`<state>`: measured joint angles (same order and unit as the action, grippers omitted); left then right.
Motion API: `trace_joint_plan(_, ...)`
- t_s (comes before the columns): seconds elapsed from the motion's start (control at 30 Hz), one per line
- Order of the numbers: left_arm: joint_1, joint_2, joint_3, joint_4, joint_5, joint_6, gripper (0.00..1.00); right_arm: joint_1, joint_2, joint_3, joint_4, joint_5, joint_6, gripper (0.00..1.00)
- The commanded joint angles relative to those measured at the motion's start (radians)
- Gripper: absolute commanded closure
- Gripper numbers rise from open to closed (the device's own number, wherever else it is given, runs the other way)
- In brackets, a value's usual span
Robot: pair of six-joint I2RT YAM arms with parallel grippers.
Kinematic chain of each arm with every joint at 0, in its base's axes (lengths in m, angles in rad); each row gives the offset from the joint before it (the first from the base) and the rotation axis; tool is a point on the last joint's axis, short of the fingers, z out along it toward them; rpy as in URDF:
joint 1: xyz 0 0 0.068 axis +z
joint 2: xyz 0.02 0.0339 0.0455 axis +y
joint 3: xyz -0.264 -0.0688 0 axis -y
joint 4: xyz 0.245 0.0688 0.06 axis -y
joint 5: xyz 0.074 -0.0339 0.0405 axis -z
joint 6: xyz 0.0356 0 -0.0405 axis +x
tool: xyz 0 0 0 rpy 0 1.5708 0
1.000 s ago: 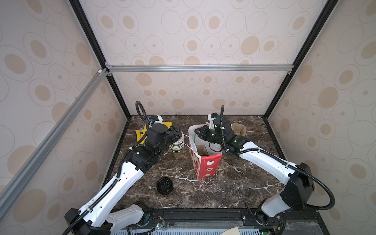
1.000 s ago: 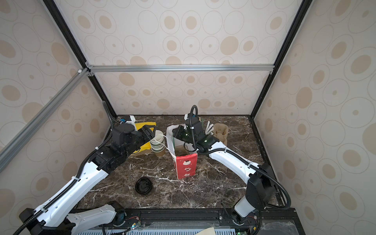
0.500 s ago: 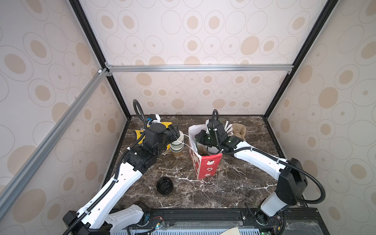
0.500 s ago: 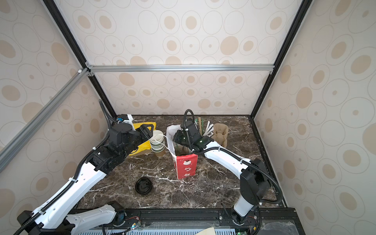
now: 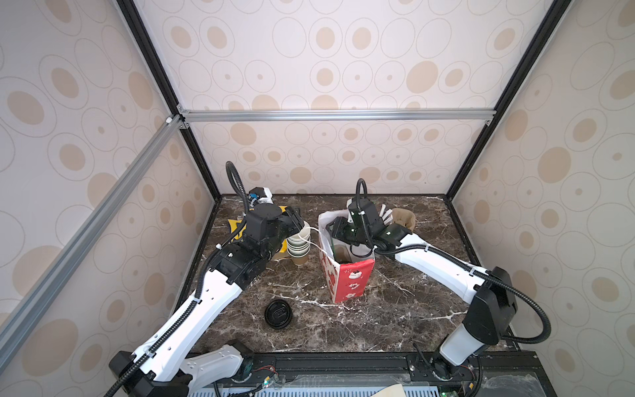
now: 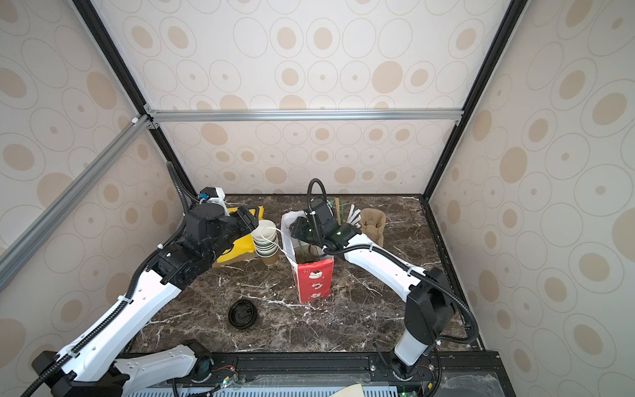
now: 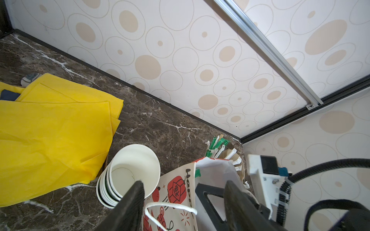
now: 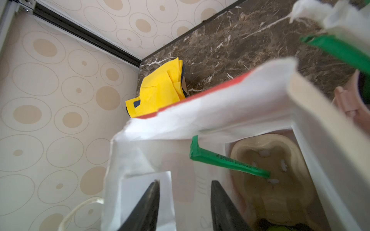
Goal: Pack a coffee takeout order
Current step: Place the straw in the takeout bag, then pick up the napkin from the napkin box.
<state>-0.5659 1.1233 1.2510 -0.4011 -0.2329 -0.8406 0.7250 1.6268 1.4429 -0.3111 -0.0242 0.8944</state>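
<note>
A red-and-white paper bag (image 5: 350, 278) (image 6: 314, 282) stands open mid-table. My right gripper (image 5: 338, 229) (image 8: 186, 183) is in its mouth, open, nothing between its fingers. A green wrapped stick (image 8: 228, 164) lies loose and slanted inside the bag, over the brown pulp cup tray (image 8: 274, 170) at the bottom. My left gripper (image 5: 297, 220) (image 7: 184, 200) is open above the cups, short of the bag's left wall. Yellow paper napkins (image 5: 240, 227) (image 7: 50, 130) lie in a flat pile at the back left.
A stack of lidless white-rimmed cups (image 5: 299, 240) (image 7: 130, 174) stands between the napkins and the bag. A lone black lid (image 5: 278, 313) lies near the front. A brown holder (image 6: 372, 221) with green and white wrapped sticks (image 6: 343, 209) stands at the back right.
My right gripper has come down into the bag's mouth and opened, letting go of the green stick. The left gripper has stayed open by the bag's handle.
</note>
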Motion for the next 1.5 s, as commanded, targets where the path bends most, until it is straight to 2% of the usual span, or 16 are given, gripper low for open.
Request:
trace_joint_plan(0.0,0.008,0.017,0.061,-0.032,-0.020,0.023,0.37,0.005,-0.071,0.089,-0.117,0.039,-0.056,0.53)
trace_joint_plan(0.2,0.027,0.084,0.139,-0.176,-0.001,0.017,0.37,-0.002,-0.099,0.286,-0.389,0.058,-0.179,0.55)
trace_joint_plan(0.3,0.088,0.132,0.203,-0.272,0.037,0.048,0.37,-0.010,-0.119,0.330,-0.491,0.064,-0.234,0.55)
trace_joint_plan(0.4,0.174,0.187,0.274,-0.355,0.102,0.094,0.37,-0.019,-0.156,0.325,-0.555,0.098,-0.252,0.55)
trace_joint_plan(0.53,0.266,0.246,0.298,-0.405,0.245,0.153,0.38,-0.034,-0.213,0.264,-0.566,0.144,-0.241,0.56)
trace_joint_plan(0.6,0.303,0.272,0.296,-0.423,0.307,0.163,0.40,-0.039,-0.234,0.236,-0.558,0.157,-0.229,0.56)
trace_joint_plan(0.7,0.325,0.311,0.312,-0.441,0.339,0.182,0.42,-0.043,-0.252,0.220,-0.551,0.169,-0.224,0.56)
trace_joint_plan(0.93,0.328,0.431,0.393,-0.528,0.323,0.237,0.47,-0.043,-0.254,0.214,-0.555,0.182,-0.228,0.56)
trace_joint_plan(1.17,0.328,0.452,0.404,-0.534,0.267,0.261,0.46,-0.044,-0.286,0.163,-0.545,0.191,-0.203,0.57)
trace_joint_plan(1.3,0.329,0.438,0.393,-0.567,0.212,0.244,0.46,-0.044,-0.299,0.150,-0.542,0.190,-0.199,0.57)
trace_joint_plan(1.47,0.354,0.351,0.293,-0.583,0.122,0.215,0.44,-0.045,-0.323,0.124,-0.533,0.211,-0.192,0.57)
